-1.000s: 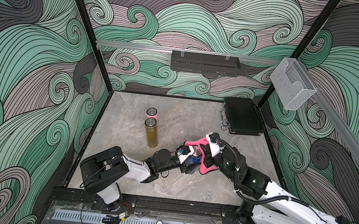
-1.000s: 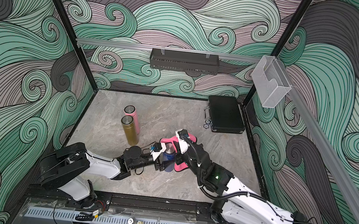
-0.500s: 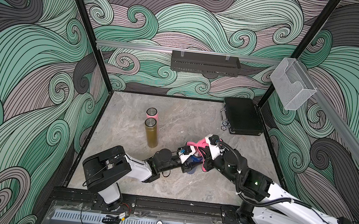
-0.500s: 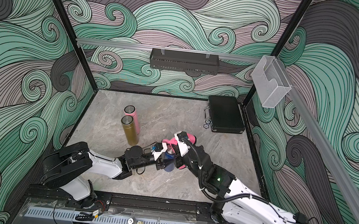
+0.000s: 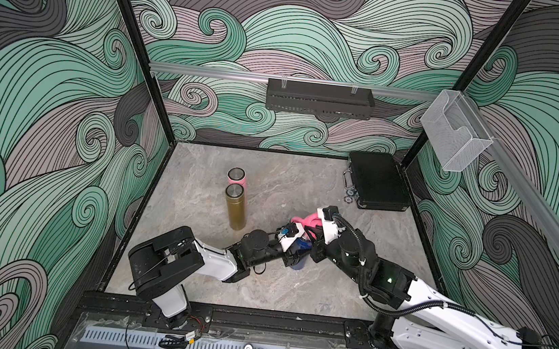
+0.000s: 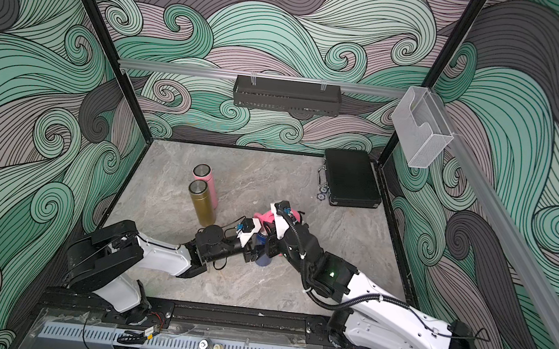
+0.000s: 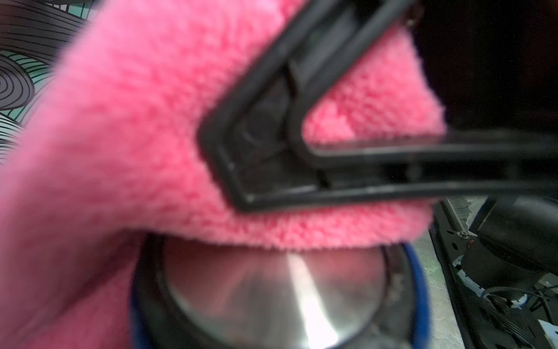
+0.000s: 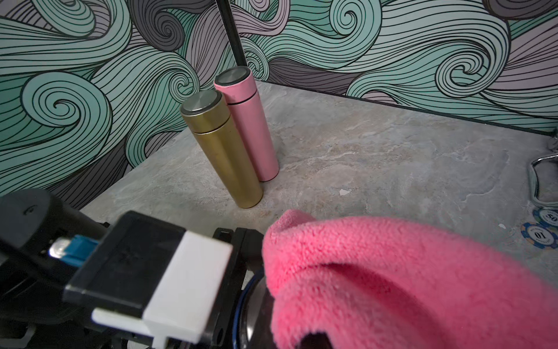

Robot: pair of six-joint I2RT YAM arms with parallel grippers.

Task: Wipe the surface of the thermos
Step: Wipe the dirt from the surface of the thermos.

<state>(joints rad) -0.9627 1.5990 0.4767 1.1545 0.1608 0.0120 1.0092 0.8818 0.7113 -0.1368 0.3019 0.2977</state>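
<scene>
A blue thermos (image 5: 299,259) (image 6: 263,257) with a steel lid (image 7: 287,296) stands upright in the middle of the table, toward the front. My left gripper (image 5: 293,254) reaches in from the left and is shut around the thermos body. My right gripper (image 5: 313,239) comes from the right, shut on a fluffy pink cloth (image 5: 308,219) (image 8: 392,272). The cloth (image 7: 136,121) drapes over the far side of the lid and down one side. A black right finger (image 7: 271,136) presses into the cloth just above the lid. The thermos's lower body is mostly hidden by the two grippers.
A gold thermos (image 5: 236,209) and a pink thermos (image 5: 236,178) stand side by side behind and to the left. A black case (image 5: 376,182) with poker chips (image 5: 349,197) beside it lies at the back right. The walls carry a black shelf (image 5: 319,98) and a clear holder (image 5: 452,137).
My left jaws have closed onto the blue thermos. The right gripper has hardly moved with the cloth, which still lies over the lid.
</scene>
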